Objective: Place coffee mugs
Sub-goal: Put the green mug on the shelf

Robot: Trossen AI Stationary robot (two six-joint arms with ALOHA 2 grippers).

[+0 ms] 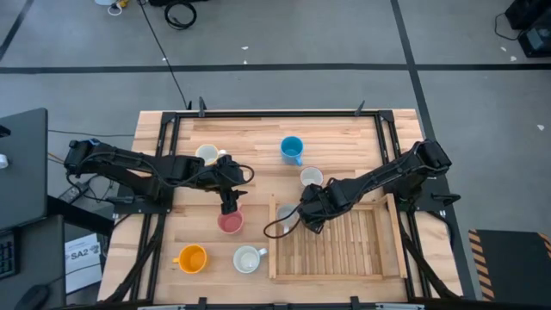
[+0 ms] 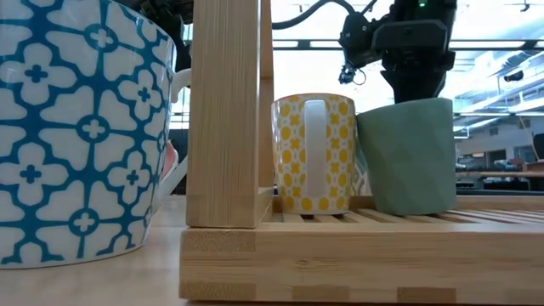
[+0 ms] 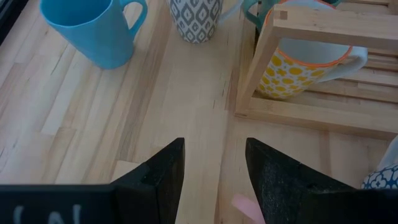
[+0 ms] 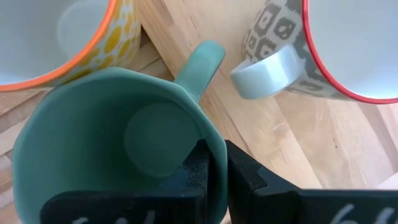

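My right gripper (image 4: pixel 217 168) is shut on a pale green mug (image 4: pixel 118 137) at the far left corner of the wooden tray (image 1: pixel 344 258). A yellow-dotted mug (image 2: pixel 313 153) with an orange rim stands on the tray next to it. My left gripper (image 3: pixel 214 180) is open just above a pink mug (image 1: pixel 230 223) left of the tray. The pink mug shows only as a sliver in the left wrist view (image 3: pixel 244 204). A blue mug (image 1: pixel 292 149), a grey-patterned mug (image 1: pixel 311 177), a cream mug (image 1: pixel 207 155), an orange mug (image 1: pixel 191 258) and a white mug (image 1: pixel 248 258) stand on the table. My right gripper pinches the green mug's rim wall (image 4: pixel 208 140), a little way round from its handle (image 4: pixel 200 65). One finger (image 4: pixel 196 171) is inside the mug and one (image 4: pixel 245 177) outside. The fingers come from above, pointing down. The mug is upright, its base (image 2: pixel 408 208) down at the tray's slats.
The tray's raised wooden frame (image 2: pixel 225 110) stands between the mugs on the table and those in the tray. A blue-flowered white mug (image 2: pixel 76 127) stands close to the low camera. Most of the tray's slatted floor (image 1: pixel 353 245) is bare.
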